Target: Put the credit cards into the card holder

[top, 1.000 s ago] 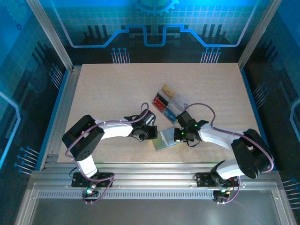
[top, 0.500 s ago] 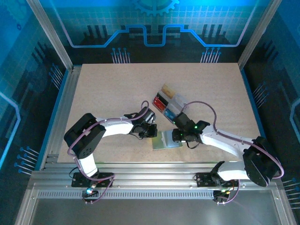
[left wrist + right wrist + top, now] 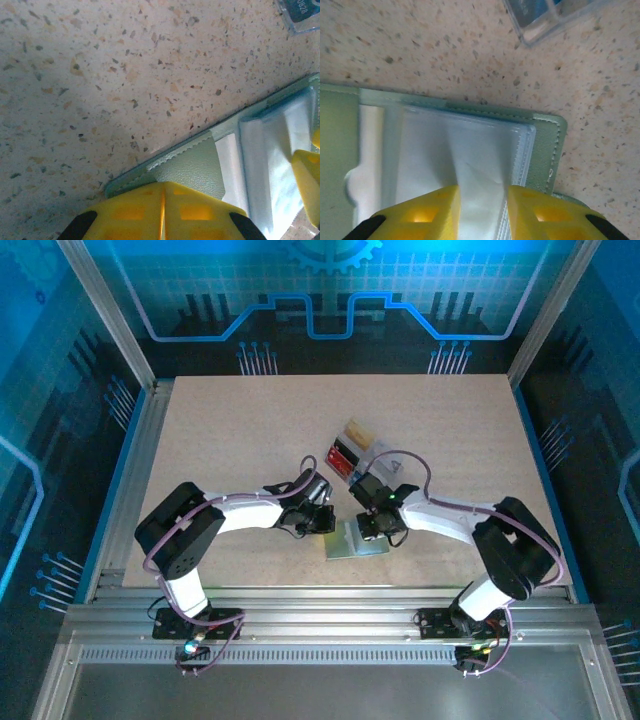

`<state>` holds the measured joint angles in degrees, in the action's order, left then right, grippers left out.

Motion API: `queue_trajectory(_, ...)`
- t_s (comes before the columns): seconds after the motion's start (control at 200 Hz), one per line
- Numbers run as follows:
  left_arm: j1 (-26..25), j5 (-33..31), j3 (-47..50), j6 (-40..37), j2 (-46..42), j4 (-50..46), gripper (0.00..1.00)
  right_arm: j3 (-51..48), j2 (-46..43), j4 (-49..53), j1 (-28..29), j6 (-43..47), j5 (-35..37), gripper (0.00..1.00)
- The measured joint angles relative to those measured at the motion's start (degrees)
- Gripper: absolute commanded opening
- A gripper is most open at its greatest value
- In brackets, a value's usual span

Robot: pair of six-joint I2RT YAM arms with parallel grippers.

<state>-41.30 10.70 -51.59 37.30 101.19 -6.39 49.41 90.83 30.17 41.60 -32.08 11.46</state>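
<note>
The sage-green card holder (image 3: 352, 541) lies open on the table between both arms, its clear inner sleeves facing up. In the left wrist view my left gripper (image 3: 163, 210) is shut, its yellow fingers resting on the card holder's (image 3: 194, 166) green flap near a corner. My right gripper (image 3: 481, 210) stands over the card holder (image 3: 547, 145), with a raised fold of a clear sleeve (image 3: 480, 170) filling the gap between its fingers. From above, the left gripper (image 3: 323, 521) and right gripper (image 3: 367, 527) flank the holder's far edge. The credit cards (image 3: 342, 452) sit in stacks behind them.
A clear compartmented tray (image 3: 358, 462) holds the tan, red, black and blue stacks just beyond the right gripper; its corner shows in the wrist views (image 3: 300, 17) (image 3: 555, 17). Metal frame rails run along the table's left and near edges.
The right gripper has turned a little above the card holder, its arm folding inward. The left gripper has stayed at the holder's left edge.
</note>
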Motion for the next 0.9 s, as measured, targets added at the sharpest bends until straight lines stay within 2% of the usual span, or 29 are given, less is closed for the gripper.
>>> queue_trajectory(0.355, 0.11, 0.26, 0.28, 0.00, -0.04, 0.42, 0.09, 1.77, 2.95, -1.38, 0.74, 0.11, 0.24, 0.25)
queue_trajectory(0.665, 0.11, 0.28, 0.35, -0.02, -0.04, 0.55, 0.09, 1.66, 2.71, -2.08, 2.32, -1.20, 0.98, 0.00)
queue_trajectory(0.901, 0.11, 0.52, 1.70, 0.07, -0.39, 2.67, 0.08, 5.33, 2.67, 2.86, 5.11, -1.05, 4.24, 0.00)
